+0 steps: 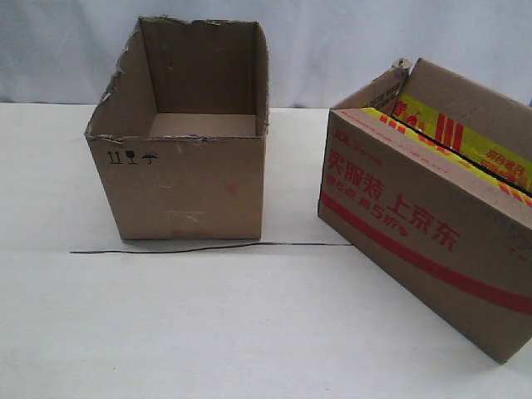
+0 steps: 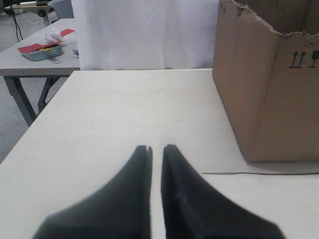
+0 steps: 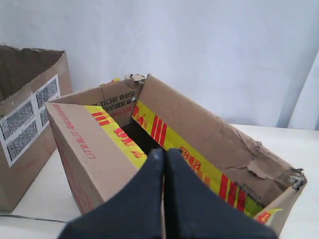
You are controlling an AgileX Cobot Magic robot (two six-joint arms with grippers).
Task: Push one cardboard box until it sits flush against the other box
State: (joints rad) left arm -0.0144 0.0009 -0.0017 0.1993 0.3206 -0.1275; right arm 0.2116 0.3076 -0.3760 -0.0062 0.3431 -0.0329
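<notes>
This looks like a lab or test room rather than a home. A plain pale table (image 1: 208, 332) stands before a hung white sheet (image 2: 144, 35) that screens the background. Beside it, on a bare grey floor (image 2: 15, 124), a grey work table (image 2: 20, 67) carries a teal tray (image 2: 42, 53) of odds and ends, with a black cable (image 2: 16, 25) behind.
</notes>
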